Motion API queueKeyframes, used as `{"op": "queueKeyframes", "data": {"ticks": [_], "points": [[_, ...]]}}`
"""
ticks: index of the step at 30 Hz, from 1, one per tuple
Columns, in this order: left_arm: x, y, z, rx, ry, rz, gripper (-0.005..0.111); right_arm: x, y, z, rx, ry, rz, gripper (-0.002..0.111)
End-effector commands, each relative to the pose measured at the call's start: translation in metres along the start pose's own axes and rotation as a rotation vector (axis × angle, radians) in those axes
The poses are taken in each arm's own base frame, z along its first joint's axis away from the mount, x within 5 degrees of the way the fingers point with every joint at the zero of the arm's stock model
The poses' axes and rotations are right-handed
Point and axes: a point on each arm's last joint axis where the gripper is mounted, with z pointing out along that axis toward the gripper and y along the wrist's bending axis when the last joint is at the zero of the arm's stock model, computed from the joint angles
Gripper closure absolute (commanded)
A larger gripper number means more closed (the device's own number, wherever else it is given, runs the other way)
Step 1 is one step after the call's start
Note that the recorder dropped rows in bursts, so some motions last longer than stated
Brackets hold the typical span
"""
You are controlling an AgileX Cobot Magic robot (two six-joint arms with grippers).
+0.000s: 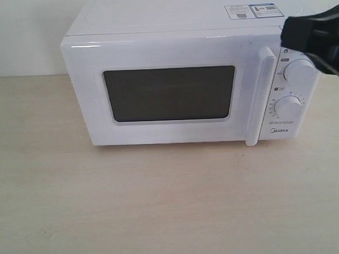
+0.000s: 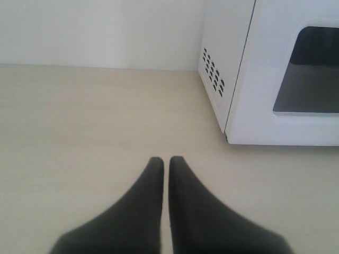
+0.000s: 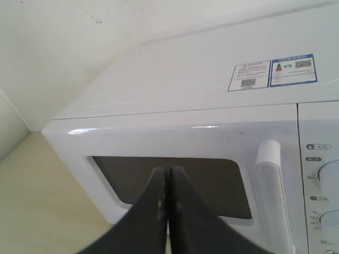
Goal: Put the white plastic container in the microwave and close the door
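The white microwave point(image 1: 171, 26) stands at the back of the table with its door point(image 1: 85, 96) closed, dark window point(image 1: 169, 93) facing me and bar handle point(image 1: 259, 96) to the right of the window. The white plastic container is out of view in every frame. My right gripper point(image 3: 168, 169) is shut with nothing in it, hanging in front of the microwave near the height of its top edge, apart from it; in the exterior view the arm's black bulk point(image 1: 316, 35) shows at the upper right. My left gripper point(image 2: 166, 159) is shut and empty, low over the table to the left of the microwave point(image 2: 249, 79).
The light wooden table point(image 1: 161, 205) stretches in front of the microwave. Two round dials point(image 1: 299, 71) point(image 1: 287, 107) sit on the right panel, stickers point(image 3: 273, 74) on the top, vent holes point(image 2: 213, 71) on the left side. A white wall runs behind.
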Motion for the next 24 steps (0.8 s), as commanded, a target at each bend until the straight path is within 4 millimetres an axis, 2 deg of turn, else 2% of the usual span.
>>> {"op": "queueKeyframes", "data": {"ticks": [1, 8, 11, 14, 17, 24], "points": [[0.001, 0.0, 0.0, -0.002, 0.002, -0.008, 0.102, 0.006, -0.015, -0.025, -0.051, -0.054, 0.036, 0.108], [0.001, 0.0, 0.0, -0.002, 0.002, -0.008, 0.102, 0.046, -0.049, -0.073, -0.034, -0.19, 0.089, 0.108], [0.001, 0.0, 0.0, -0.002, 0.002, -0.008, 0.102, 0.066, -0.06, -0.086, 0.018, -0.261, 0.105, 0.108], [0.001, 0.0, 0.0, -0.002, 0.002, -0.008, 0.102, 0.078, -0.066, -0.1, 0.055, -0.362, 0.16, 0.108], [0.001, 0.0, 0.0, -0.002, 0.002, -0.008, 0.102, 0.083, -0.068, -0.108, 0.067, -0.434, 0.186, 0.108], [0.001, 0.0, 0.0, -0.002, 0.002, -0.009, 0.102, 0.084, -0.068, -0.108, 0.069, -0.433, 0.191, 0.108]]}}
